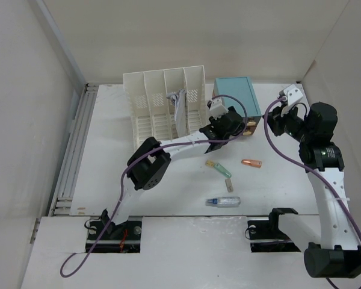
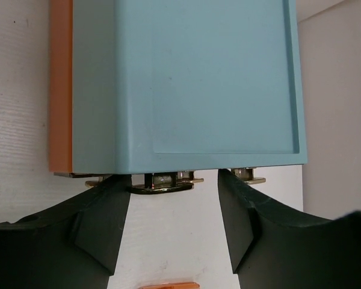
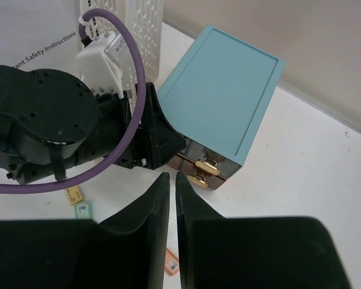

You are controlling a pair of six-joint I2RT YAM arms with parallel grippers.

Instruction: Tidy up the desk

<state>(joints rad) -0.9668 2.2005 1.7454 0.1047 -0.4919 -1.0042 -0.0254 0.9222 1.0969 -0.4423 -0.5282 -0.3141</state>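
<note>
The white desk (image 1: 168, 192) carries a teal-topped box (image 1: 236, 95) with orange sides and brass drawer handles at its front. My left gripper (image 1: 240, 127) is at that front. In the left wrist view it (image 2: 174, 176) stands open, its fingers either side of one brass handle (image 2: 162, 183) without touching it. My right gripper (image 1: 274, 120) hovers to the right of the box, above the desk. In the right wrist view it (image 3: 168, 176) shows only a thin slit between its fingers, with nothing in it. Two handles (image 3: 206, 167) show beyond its tips.
A white slotted file rack (image 1: 162, 102) stands at the back, left of the box. In front of the box lie an orange tube (image 1: 251, 162), yellow and green pens (image 1: 219, 168) and a small clear bottle (image 1: 223, 201). White walls enclose the desk.
</note>
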